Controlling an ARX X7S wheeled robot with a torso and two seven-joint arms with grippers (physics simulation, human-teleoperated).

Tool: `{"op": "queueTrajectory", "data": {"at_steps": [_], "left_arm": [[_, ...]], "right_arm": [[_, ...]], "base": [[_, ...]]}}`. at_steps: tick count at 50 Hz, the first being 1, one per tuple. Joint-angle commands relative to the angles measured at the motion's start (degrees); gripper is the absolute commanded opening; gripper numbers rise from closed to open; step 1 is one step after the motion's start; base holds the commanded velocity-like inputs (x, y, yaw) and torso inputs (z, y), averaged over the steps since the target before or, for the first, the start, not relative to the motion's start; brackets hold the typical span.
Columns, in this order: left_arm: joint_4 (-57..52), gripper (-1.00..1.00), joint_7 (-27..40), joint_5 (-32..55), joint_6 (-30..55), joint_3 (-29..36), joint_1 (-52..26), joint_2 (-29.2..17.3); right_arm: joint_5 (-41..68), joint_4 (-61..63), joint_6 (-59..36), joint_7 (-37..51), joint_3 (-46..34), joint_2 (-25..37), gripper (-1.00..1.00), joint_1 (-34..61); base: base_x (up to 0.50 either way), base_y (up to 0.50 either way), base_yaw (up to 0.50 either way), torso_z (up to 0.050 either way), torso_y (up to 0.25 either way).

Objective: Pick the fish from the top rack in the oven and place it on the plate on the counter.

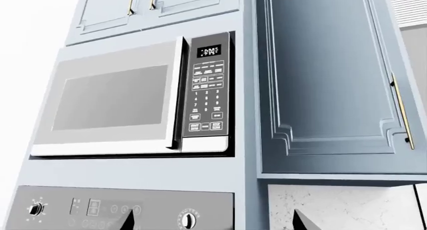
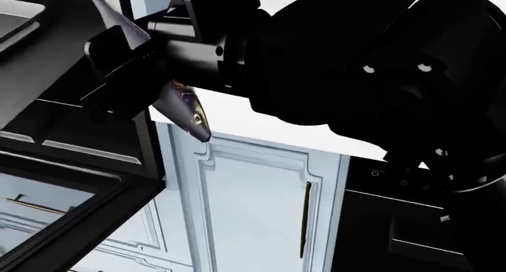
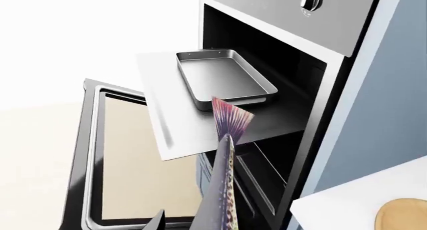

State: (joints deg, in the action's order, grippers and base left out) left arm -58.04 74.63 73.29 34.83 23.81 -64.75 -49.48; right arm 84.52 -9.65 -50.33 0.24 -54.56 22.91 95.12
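My right gripper (image 3: 200, 225) is shut on the fish (image 3: 225, 190), whose pinkish tail points toward the open oven (image 3: 280, 64). In the head view the fish (image 2: 188, 111) hangs head-down from the right gripper (image 2: 130, 76) in front of a white cabinet. The grey top rack (image 3: 170, 125) sticks out of the oven with no fish on it. The wooden plate (image 3: 403, 215) lies on the white counter (image 3: 340, 202), beside the gripper. My left gripper (image 1: 215, 225) is open and empty, facing the oven's control panel (image 1: 120, 207).
A rimmed grey baking tray (image 3: 223, 74) sits on the rack. The oven door (image 3: 127, 160) hangs open below it, also in the head view (image 2: 71, 218). A microwave (image 1: 127, 102) and blue cabinet doors (image 1: 327, 74) are above the oven.
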Motion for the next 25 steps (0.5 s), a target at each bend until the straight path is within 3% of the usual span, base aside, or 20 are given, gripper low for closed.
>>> {"op": "queueTrajectory", "data": {"at_steps": [1,22,25], "left_arm": [[-0.04,1.0,0.15,-0.06,-0.26,0.31,0.03,-0.08],[-0.15,1.0,0.27,-0.47,-0.92,0.78,0.39,-0.44],[-0.02,1.0,0.11,-0.57,-0.86,0.96,0.17,-0.36]], "right_arm": [[-0.53,0.17,0.6,-0.49,0.36,0.1,-1.0,-0.19],[0.05,0.2,0.5,-0.21,0.48,0.09,-1.0,-0.28],[0.05,-0.34,0.49,-0.29,0.47,-0.04,-1.0,-0.16]], "base": [[0.0,0.0,0.0,0.0,0.0],[0.0,0.0,0.0,0.0,0.0],[0.28,-0.37,0.0,0.0,0.0]]}}
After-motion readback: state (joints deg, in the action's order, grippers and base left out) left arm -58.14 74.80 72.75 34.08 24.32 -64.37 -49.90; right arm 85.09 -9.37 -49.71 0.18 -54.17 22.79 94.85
